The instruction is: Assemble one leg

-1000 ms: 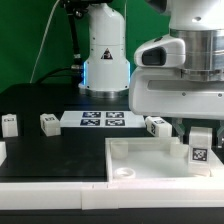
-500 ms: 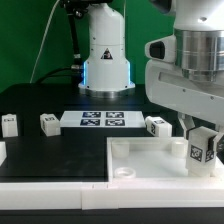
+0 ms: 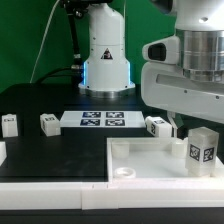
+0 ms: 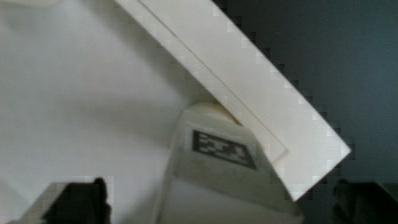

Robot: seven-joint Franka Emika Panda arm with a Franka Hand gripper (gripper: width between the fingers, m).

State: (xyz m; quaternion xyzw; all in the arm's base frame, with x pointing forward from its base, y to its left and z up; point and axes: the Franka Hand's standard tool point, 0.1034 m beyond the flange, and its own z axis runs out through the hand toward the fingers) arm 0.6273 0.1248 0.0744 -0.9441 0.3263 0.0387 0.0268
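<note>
One leg [image 3: 203,150] stands upright at the corner of the white panel [image 3: 140,158] on the exterior view's right, its marker tag facing the camera. My gripper [image 3: 203,130] hangs right above it, the jaws on either side of the leg. In the wrist view the leg [image 4: 222,160] sits between the two dark fingertips [image 4: 71,202], with a gap on each side, so my gripper [image 4: 217,205] is open. The panel's raised rim [image 4: 249,80] runs diagonally past the leg.
Four more legs lie on the black table: three on the exterior view's left [image 3: 9,123] [image 3: 48,122] and one by the panel's far edge [image 3: 157,125]. The marker board [image 3: 100,120] lies behind the panel. A round socket [image 3: 124,172] shows at the panel's near corner. The arm's base [image 3: 105,55] stands at the back.
The gripper has turned nearly in place. The leg already stood upright in the same spot half a second ago.
</note>
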